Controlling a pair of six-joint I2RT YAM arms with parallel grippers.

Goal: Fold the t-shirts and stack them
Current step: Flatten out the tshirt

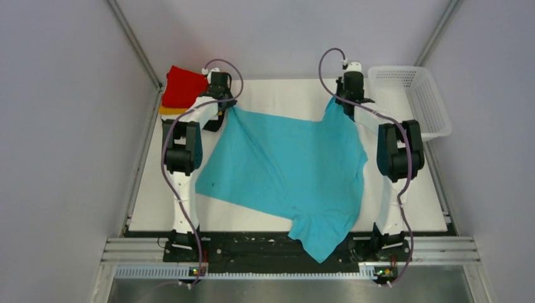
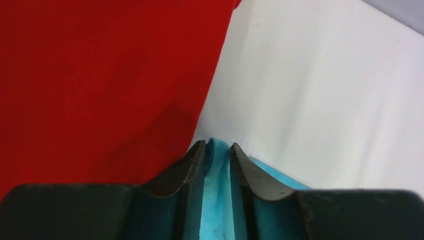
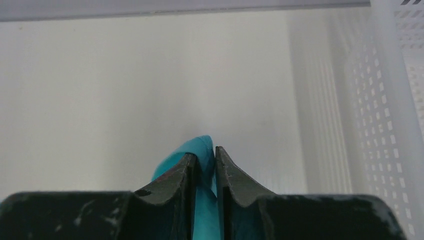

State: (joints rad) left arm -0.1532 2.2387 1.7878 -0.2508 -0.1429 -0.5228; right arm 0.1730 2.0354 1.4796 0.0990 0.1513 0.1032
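The turquoise-blue t-shirt (image 1: 284, 164) is stretched over the white table between both arms, its lower part hanging over the near edge. My left gripper (image 1: 228, 106) is opening on its far left corner, seen between the jaws in the left wrist view (image 2: 217, 192). My right gripper (image 1: 337, 102) is opening on its far right corner, cloth showing in the right wrist view (image 3: 202, 147). A folded red t-shirt (image 1: 184, 87) lies at the far left corner on top of an orange one (image 1: 168, 110); the red one fills the left of the left wrist view (image 2: 100, 80). White and black shirts are partly visible under the orange one.
A white plastic mesh basket (image 1: 416, 98) stands at the far right of the table, its wall close on the right in the right wrist view (image 3: 395, 100). Grey walls enclose the table on three sides. The arm bases sit on a metal rail (image 1: 284, 249) at the near edge.
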